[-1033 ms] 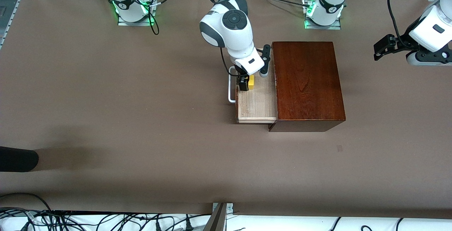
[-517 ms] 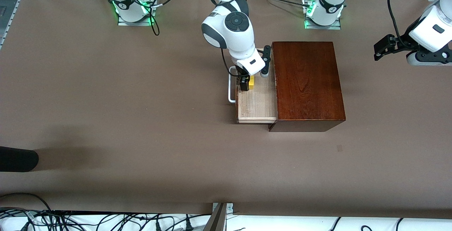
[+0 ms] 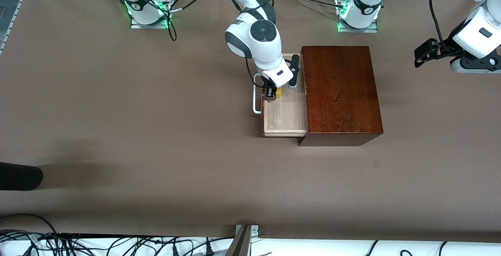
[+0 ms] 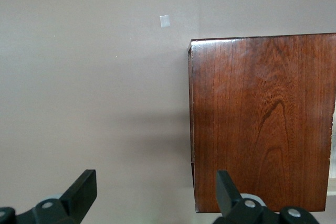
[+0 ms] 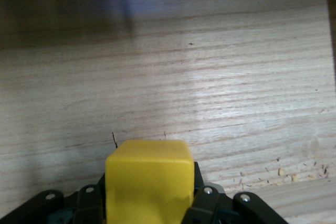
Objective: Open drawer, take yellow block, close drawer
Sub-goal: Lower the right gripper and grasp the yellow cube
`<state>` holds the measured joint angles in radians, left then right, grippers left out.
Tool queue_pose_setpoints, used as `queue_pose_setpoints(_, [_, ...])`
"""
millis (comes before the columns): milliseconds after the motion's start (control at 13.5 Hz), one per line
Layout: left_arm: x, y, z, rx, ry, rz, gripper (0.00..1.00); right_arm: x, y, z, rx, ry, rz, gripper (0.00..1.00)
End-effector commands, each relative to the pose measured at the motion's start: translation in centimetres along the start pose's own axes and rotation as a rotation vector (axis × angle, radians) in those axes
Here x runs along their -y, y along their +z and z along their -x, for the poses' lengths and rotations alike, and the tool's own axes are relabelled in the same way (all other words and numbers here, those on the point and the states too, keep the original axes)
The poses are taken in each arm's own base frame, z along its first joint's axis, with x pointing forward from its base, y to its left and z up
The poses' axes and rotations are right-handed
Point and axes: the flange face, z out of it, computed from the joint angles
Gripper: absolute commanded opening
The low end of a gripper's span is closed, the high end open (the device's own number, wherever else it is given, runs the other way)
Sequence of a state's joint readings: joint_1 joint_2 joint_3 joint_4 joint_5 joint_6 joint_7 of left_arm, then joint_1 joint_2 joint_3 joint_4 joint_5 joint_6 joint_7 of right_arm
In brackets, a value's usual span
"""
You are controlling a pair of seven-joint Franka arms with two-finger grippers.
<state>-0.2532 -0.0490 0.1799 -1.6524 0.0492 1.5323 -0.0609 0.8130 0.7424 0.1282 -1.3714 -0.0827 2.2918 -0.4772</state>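
The drawer (image 3: 285,119) is pulled out of the dark-brown wooden box (image 3: 340,91), its white handle (image 3: 256,99) toward the right arm's end of the table. My right gripper (image 3: 271,94) is over the drawer's pale tray and is closing on the yellow block (image 3: 278,92). In the right wrist view the block (image 5: 149,179) fills the space between the fingers above the tray floor (image 5: 210,77). My left gripper (image 3: 422,55) waits open over bare table at the left arm's end; its fingers (image 4: 81,190) show in the left wrist view beside the box (image 4: 262,119).
A dark rounded object (image 3: 19,175) juts in at the right arm's end, nearer the front camera. A small pale mark (image 3: 376,164) lies on the table nearer the front camera than the box. Cables run along the table's front edge.
My right arm has come down slightly, with the gripper now closing on the yellow block over the drawer. The left arm has not moved.
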Motion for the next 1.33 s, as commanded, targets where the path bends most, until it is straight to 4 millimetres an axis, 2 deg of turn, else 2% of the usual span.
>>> queue_pose_setpoints(0, [0.0,-0.6,-0.4,-0.012,0.005,-0.027,1.00,-0.3,-0.3,-0.7,-0.003,-0.022,0.032,0.00])
queue_pose_setpoints(221, [0.0,-0.6,-0.4,-0.012,0.005,-0.027,1.00,-0.6,-1.8,-1.1,0.012,-0.025,0.031,0.00])
queue_pose_setpoints(443, [0.0,-0.4,-0.5,-0.009,0.005,-0.028,1.00,0.0,-5.2,-2.6,0.061,-0.034,0.010,0.00])
queue_pose_setpoints(664, [-0.2,-0.5,-0.5,-0.011,0.008,-0.028,1.00,-0.4,-8.6,-3.0,0.098,-0.018,-0.012,0.00])
queue_pose_setpoints(812, [-0.1,-0.3,-0.6,-0.006,0.007,-0.029,1.00,-1.4,-9.8,-2.1,0.134,0.003,-0.028,0.00])
queue_pose_setpoints(960, [-0.2,-0.3,-0.6,-0.008,0.009,-0.029,1.00,-1.9,-11.9,-1.5,0.145,0.034,-0.026,0.00])
queue_pose_setpoints(1107, [-0.2,-0.3,-0.6,-0.008,0.009,-0.029,1.00,-1.9,-12.9,-0.9,0.165,0.126,-0.025,0.00])
queue_pose_setpoints(1255, [-0.2,-0.3,-0.6,-0.008,0.009,-0.029,1.00,-2.9,-13.2,0.6,0.202,0.215,-0.011,0.00])
